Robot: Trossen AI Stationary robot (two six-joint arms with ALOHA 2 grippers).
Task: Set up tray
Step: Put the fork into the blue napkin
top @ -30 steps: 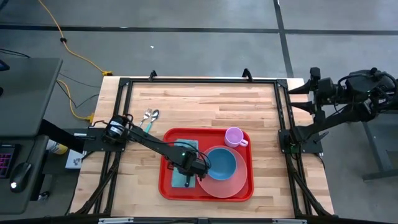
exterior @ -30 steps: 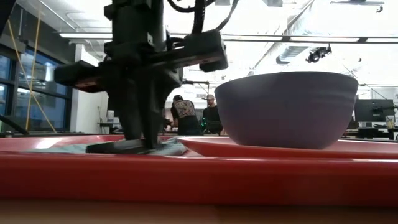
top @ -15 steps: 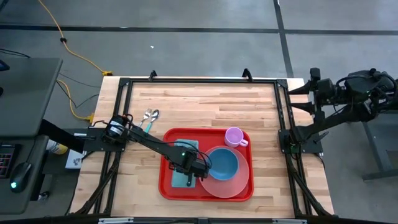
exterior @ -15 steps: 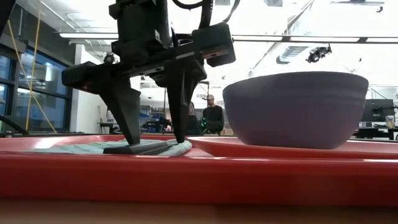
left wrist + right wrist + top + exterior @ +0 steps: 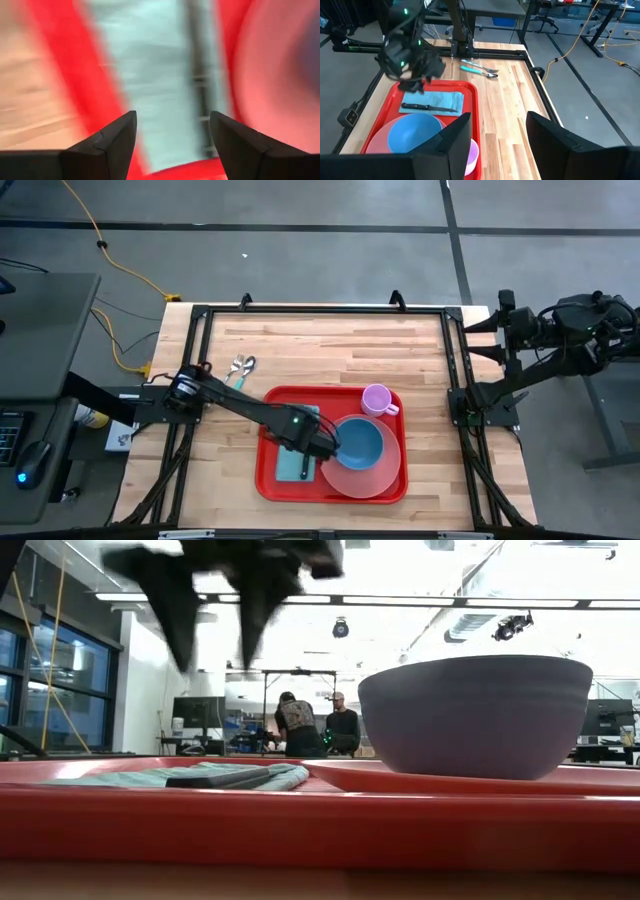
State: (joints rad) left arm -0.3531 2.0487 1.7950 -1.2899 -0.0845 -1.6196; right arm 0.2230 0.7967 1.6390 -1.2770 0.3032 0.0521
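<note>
The knife (image 5: 427, 106) lies on the blue napkin (image 5: 297, 442) in the tray (image 5: 268, 482), which sits at the counter's (image 5: 430, 350) 6 o'clock. The left end effector (image 5: 322, 446) hovers above it, fingers spread and empty. Next, I judge, comes the fork and spoon (image 5: 241, 368) at the tray's 11 o'clock, with open room there. The right end effector (image 5: 495, 150) waits off the counter's 3 o'clock edge, parted and empty.
</note>
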